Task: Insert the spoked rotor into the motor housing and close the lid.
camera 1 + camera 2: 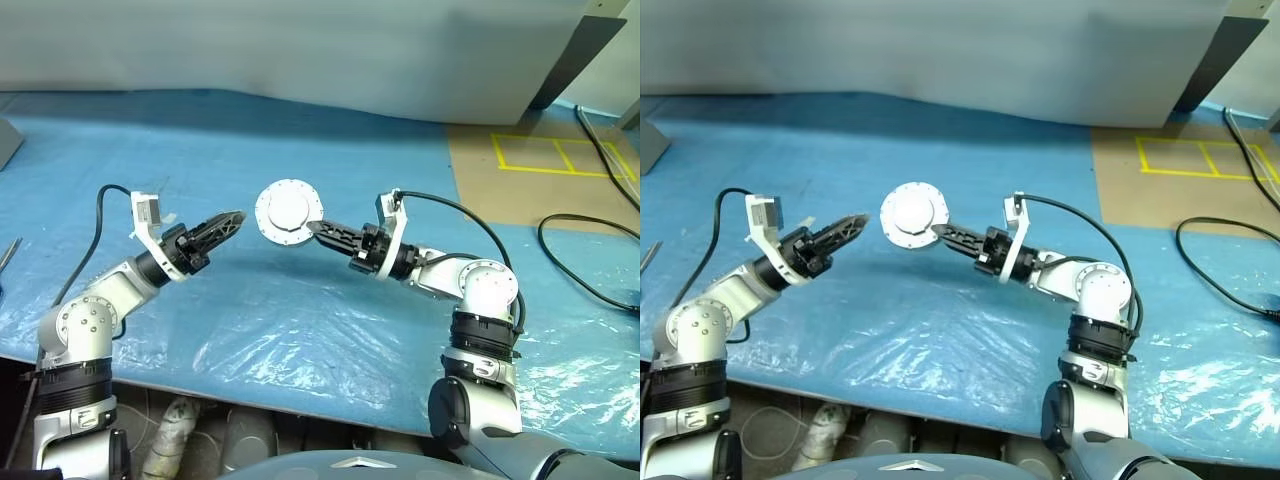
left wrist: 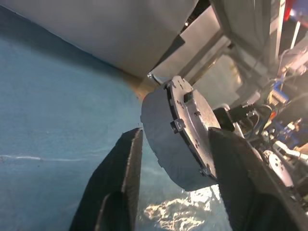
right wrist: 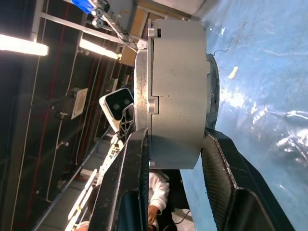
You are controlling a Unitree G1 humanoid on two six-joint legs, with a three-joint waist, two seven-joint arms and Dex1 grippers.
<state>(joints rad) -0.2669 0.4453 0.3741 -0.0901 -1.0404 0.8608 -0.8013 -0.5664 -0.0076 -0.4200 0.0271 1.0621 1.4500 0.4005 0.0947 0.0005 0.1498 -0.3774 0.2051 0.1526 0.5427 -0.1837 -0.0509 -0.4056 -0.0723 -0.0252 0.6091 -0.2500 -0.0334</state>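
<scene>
The right end effector [image 1: 312, 228] grips the closed housing [image 1: 288, 212] above the table [image 1: 300, 320]; the left end effector [image 1: 234, 221] stands open beside it. Judged assembled; next, grip it with the left end effector too.

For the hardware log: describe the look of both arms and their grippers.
Both arms are silver-grey metal with black joint bands. The left gripper and the right gripper each have two black tapered fingers. A white bracket sits at each wrist, and a black cable loops from it back along the arm.
</scene>
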